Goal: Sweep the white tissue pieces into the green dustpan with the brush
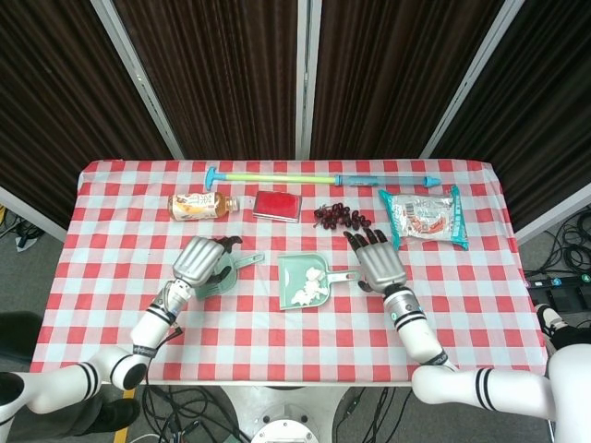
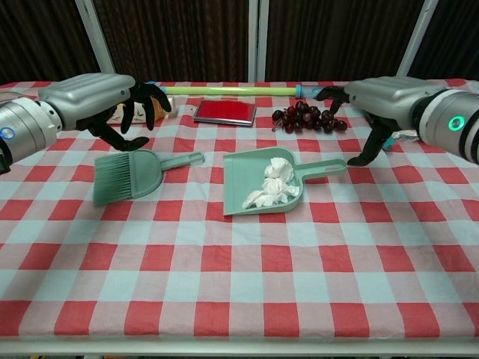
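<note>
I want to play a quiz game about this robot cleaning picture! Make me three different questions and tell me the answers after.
1. True or false: the white tissue pieces lie inside the green dustpan.
2. Which thing lies flat on the cloth just below the left hand? A) the brush B) the red wallet C) the cherries
3. Fill in: the right hand holds ______.

Key: 1 true. 2 A, the brush. 3 nothing; its fingers are spread beside the dustpan's handle.
</note>
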{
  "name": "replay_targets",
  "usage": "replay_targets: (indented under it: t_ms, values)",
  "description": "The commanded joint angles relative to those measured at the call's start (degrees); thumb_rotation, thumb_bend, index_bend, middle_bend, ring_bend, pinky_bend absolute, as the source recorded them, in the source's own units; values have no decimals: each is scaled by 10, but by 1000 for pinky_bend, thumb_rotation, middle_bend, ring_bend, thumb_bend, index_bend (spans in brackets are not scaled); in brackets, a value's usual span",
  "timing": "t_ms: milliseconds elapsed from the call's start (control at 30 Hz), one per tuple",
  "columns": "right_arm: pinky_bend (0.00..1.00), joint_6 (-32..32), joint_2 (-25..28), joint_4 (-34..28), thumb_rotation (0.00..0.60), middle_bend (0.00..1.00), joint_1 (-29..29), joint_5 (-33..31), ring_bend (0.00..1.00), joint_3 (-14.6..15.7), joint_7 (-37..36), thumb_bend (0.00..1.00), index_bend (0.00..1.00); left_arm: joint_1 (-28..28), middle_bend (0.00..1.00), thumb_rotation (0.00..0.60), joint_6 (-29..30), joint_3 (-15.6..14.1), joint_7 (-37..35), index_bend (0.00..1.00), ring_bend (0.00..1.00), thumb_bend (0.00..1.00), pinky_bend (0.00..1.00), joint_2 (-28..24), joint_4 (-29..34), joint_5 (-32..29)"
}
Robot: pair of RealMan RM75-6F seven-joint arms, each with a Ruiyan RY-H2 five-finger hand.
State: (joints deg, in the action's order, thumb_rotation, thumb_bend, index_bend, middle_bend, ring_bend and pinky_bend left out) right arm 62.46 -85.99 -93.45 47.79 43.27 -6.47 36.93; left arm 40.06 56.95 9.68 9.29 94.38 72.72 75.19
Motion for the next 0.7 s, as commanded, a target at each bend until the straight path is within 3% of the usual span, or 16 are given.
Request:
replay_targets:
  t_ms: [33,233,433,500,600,700]
  values:
    - [100,29,43,-34,600,162,-31,36,44,5,-31,90,47,-13,386,600,32,9,-4,217,528,326,814,-16,29,-4]
    - [100,71,120,-48,600,162,-106,105,46,38,-111,96,45,-67,386,600,116,17,-71,217,490,305,695,-78,73,12]
    - [211,170,154,-8,600,219,-203,207,127,56,-252,164,158,-128,380,600,179,-14,-11,247,297,303,390,-149,56,20]
    - [170,185,169,1,600,201,-233,229,90,69,-294,165,145,-155,363,600,195,-26,-12,247,261,303,328,-165,62,14]
    - [28,192,202,-6,600,121,-268,253,2,86,-347,159,28,-189,318,600,214,-44,-32,247,226,282,284,-187,75,14]
    - [0,224,213,3,600,97,-303,284,0,94,-385,157,0,-224,310,600,248,-62,-17,247,223,249,269,-201,81,19]
